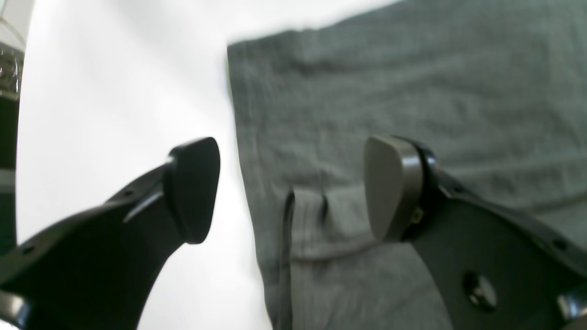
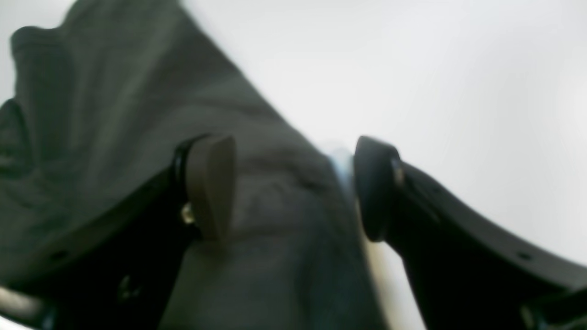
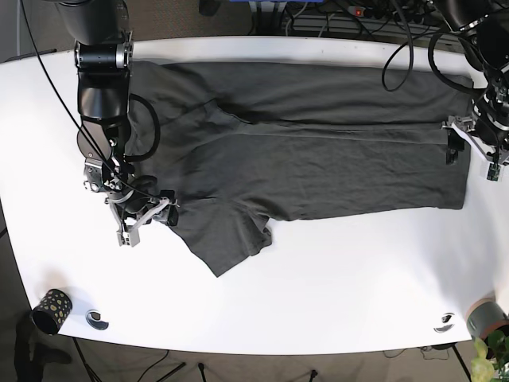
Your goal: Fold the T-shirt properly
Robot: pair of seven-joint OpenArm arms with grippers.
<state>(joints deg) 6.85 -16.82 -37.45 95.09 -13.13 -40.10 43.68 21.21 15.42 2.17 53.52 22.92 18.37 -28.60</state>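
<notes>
A small dark patterned cup [image 3: 50,309] stands near the table's [image 3: 342,278] front left corner in the base view, with a pot holding a green plant [image 3: 487,334] at the front right corner, partly cut off by the frame; what the cup holds cannot be made out. The dark grey T-shirt [image 3: 318,159] lies spread on the white table with its long axis running left to right across the base view, one sleeve [image 3: 227,231] jutting toward the front edge. The right gripper [image 3: 147,213] sits at the shirt's left edge in that view; in the right wrist view its jaws stand well apart, one finger over the cloth and the other over bare table, clamping nothing. The left gripper [image 1: 293,188] is at the shirt's opposite end, jaws likewise wide, straddling the fabric's edge with a folded hem [image 1: 312,215] between them, gripping nothing. The right wrist view is blurred, so whether the right fingertips touch the cloth cannot be told; the left ones are clear above it. Small round objects [image 3: 97,320] near the front edge are too small to identify.
</notes>
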